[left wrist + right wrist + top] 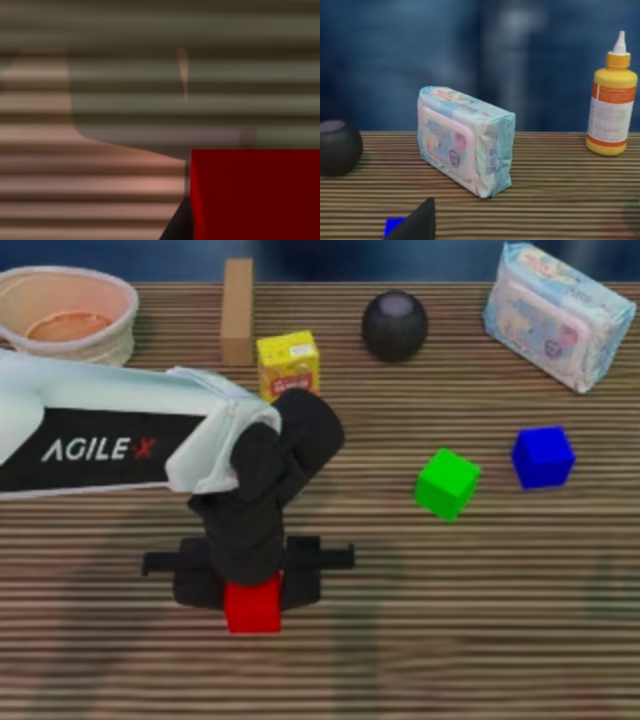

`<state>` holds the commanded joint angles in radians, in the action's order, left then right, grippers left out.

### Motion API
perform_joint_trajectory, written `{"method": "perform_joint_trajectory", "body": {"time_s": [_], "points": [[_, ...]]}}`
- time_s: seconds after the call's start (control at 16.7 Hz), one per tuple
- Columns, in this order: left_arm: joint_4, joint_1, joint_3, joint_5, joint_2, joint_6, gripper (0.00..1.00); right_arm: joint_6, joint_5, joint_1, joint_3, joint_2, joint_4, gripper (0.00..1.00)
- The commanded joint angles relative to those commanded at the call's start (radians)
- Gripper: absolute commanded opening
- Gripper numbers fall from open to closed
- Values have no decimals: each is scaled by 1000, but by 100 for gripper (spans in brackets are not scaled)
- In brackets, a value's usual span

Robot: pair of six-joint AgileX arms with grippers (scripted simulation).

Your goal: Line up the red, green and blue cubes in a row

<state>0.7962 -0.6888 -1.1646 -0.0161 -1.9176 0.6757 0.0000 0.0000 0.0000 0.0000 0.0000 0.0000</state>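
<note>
The red cube lies toward the table's front left, and my left gripper is shut on it from above. In the left wrist view the red cube fills one corner, with a dark finger against its side. The green cube rests right of centre, turned slightly. Just to its right and a little farther back is the blue cube. My right arm is out of the top view. Its wrist view shows one dark finger set wide, in front of the blue cube.
Along the back stand a basket, a tan wooden block, a yellow juice carton, a black ball and a pack of wipes. A yellow bottle stands beyond the wipes.
</note>
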Motion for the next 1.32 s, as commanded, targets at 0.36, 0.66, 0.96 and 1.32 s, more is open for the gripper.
{"method": "perform_joint_trajectory", "body": {"time_s": [0.36, 0.66, 0.96, 1.32], "points": [[0, 0, 0, 0, 0, 0, 68, 0, 0, 0, 0, 0, 0, 100], [0, 0, 0, 0, 0, 0, 100, 0, 0, 0, 0, 0, 0, 100], [0, 0, 0, 0, 0, 0, 100, 0, 0, 0, 0, 0, 0, 100], [41, -1, -29, 0, 14, 0, 100, 0, 0, 0, 0, 0, 0, 100]]}}
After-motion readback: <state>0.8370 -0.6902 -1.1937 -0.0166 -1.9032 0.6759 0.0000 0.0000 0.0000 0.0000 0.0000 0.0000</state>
